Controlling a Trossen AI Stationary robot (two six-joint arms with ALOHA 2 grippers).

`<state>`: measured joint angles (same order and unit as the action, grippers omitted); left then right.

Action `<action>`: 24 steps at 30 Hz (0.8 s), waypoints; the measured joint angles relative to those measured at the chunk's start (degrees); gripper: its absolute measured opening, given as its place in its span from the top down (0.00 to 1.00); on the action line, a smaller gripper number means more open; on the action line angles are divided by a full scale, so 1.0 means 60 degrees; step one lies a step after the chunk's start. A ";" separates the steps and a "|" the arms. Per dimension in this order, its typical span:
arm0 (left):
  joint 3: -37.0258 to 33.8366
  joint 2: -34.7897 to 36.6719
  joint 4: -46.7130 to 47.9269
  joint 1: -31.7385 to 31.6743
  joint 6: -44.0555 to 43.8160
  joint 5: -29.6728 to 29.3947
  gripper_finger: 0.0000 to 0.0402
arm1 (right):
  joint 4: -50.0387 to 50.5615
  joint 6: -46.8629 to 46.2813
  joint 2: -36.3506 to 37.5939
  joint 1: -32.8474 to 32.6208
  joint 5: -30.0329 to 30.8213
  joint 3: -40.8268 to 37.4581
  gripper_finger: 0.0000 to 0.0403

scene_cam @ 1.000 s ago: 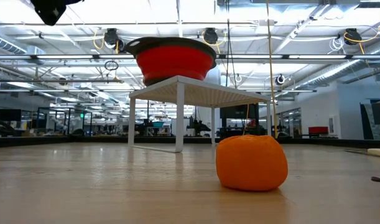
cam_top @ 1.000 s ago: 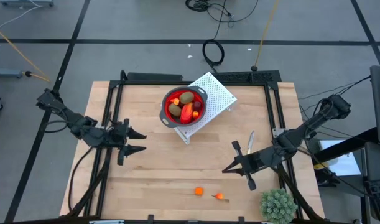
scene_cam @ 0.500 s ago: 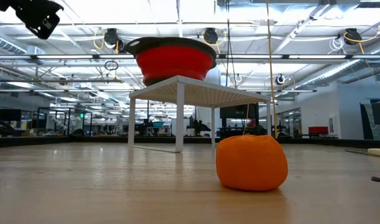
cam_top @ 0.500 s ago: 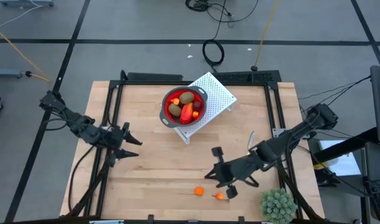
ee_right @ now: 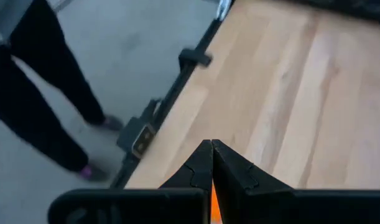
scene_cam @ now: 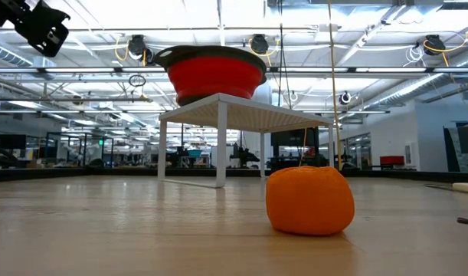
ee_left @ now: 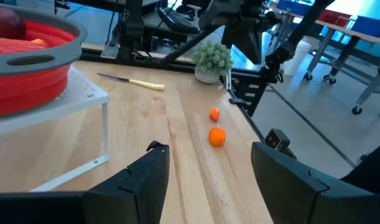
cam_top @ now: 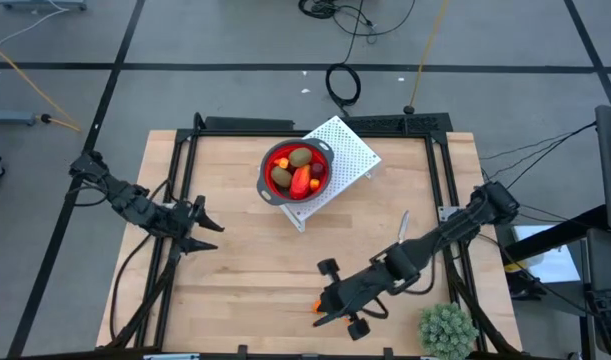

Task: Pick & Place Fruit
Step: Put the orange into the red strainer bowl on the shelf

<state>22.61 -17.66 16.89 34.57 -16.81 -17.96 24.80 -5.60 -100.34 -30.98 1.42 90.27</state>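
Wooden table [cam_top: 245, 290], high view, L to R. Left gripper [cam_top: 209, 223] sits around 9 o'clock of the board, fingers [ee_left: 149, 177] spread apart w/ nothing between them, aimed toward centre. Its wrist cam looks across at two orange fruit pieces [ee_left: 216, 137] lying well ahead on the wood, near the far edge, w/ a pale-handled knife [ee_left: 130, 82] and spiky green plant [ee_left: 212, 60] beyond.

Red bowl [cam_top: 295, 172] at approx 12 o'clock, on a white perforated stand [cam_top: 345, 150], holding olive-brown, red and orange fruit [cam_top: 300, 157].

Right gripper [cam_top: 325, 318] is at approx 6 o'clock, fingers [ee_right: 205, 168] pressed together, empty. One orange piece [cam_top: 318, 306] lies on the table well below its tip, not touching. Orange shows right under the closed tips in the right wrist view [ee_right: 214, 208]. A person's dark-clothed legs [ee_right: 34, 106] stand on the floor off the table edge.
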 joint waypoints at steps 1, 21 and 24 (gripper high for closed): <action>-0.0004 0.0039 0.0047 0.0000 0.0012 -0.0001 0.44 | 0.0262 -0.0001 -0.0173 0.0003 -0.0046 0.0195 1.00; -0.0004 0.0144 0.0222 -0.0004 -0.0002 -0.0004 0.44 | 0.2998 -0.1507 -0.2493 0.0147 -0.1786 0.2409 1.00; -0.0004 0.0144 0.0212 -0.0004 -0.0006 0.0000 0.44 | 0.2954 -0.1382 -0.2488 0.0206 -0.1740 0.2409 1.00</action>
<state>22.59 -16.80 18.16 34.54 -16.84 -17.96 42.52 -13.89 -115.27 -29.74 -9.02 104.73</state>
